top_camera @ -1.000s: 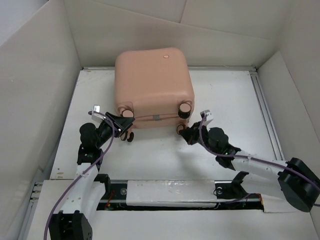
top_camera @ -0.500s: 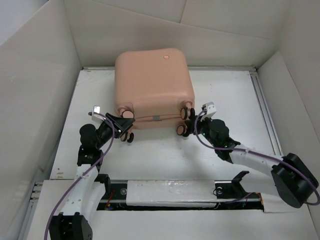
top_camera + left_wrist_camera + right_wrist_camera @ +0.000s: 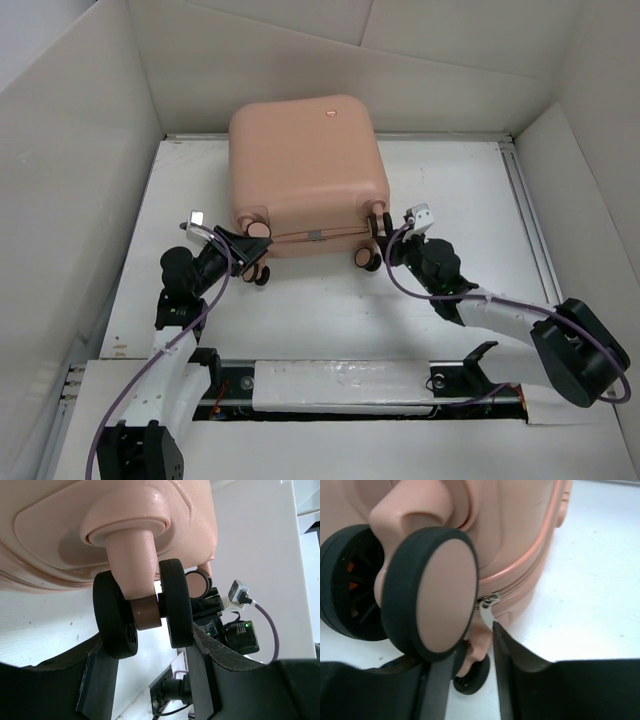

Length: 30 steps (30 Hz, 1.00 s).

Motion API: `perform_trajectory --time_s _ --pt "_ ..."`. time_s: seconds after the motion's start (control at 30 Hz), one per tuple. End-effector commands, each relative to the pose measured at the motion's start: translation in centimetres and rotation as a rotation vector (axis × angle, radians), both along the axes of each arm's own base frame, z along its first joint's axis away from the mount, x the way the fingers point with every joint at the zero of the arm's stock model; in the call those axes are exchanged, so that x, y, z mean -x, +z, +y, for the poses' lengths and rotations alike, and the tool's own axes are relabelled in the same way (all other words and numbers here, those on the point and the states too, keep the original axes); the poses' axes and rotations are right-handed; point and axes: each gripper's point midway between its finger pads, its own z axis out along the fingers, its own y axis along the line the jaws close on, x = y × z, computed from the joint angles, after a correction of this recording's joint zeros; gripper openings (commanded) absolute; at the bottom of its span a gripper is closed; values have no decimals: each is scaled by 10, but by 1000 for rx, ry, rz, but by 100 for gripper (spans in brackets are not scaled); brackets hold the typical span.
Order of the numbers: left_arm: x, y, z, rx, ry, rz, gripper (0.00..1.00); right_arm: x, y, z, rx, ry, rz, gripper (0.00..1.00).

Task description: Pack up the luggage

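Your left gripper (image 3: 147,645) clamps a near caster wheel (image 3: 145,612) of the luggage (image 3: 305,165). Your right gripper (image 3: 474,642) stands parted, the zipper pull (image 3: 486,607) at its tips.

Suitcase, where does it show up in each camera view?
Top external: suitcase, centre, lying beyond both arms.
Left wrist: suitcase base across the top.
Right wrist: suitcase shell fills the upper left.
Shared landmark: its black caster wheels, seen in every view.

The white table (image 3: 460,200) carries one pink suitcase (image 3: 305,165), lying flat and apparently closed, wheels toward the near edge.
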Motion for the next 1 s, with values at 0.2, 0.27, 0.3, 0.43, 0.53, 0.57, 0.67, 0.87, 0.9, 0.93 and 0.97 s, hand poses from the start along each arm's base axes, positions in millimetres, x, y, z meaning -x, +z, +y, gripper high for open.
perform_trajectory --time_s 0.2,0.27,0.3,0.43,0.53,0.57,0.67,0.87,0.9,0.93,0.97 --pt "10 63 -4 -64 -49 -353 0 -20 35 -21 -83 1 -153 54" --pt "10 63 -4 -63 -49 -353 0 -23 39 -11 -78 102 -166 54" --pt "10 63 -4 -63 -49 -353 0 -24 38 -6 -80 141 -168 54" --pt "10 63 -3 -81 -49 -359 0 -19 45 13 -89 308 -224 51" --pt "10 61 -3 -81 -49 -348 0 -11 41 27 -114 423 -212 50" --pt "9 60 -3 -88 -49 -354 0 -8 43 29 -123 442 -215 50" --pt "9 60 -3 -88 -49 -354 0 -8 36 27 -133 426 -224 55" --pt "9 58 -3 -88 -49 -343 0 -29 30 14 -133 345 -241 55" --pt "9 62 -3 -98 -49 -360 0 -29 30 14 -142 345 -243 55" --pt "9 59 -3 -97 -50 -343 0 -32 34 16 -154 346 -252 55" --pt "9 57 -3 -105 -50 -341 0 -34 34 13 -155 337 -260 52"
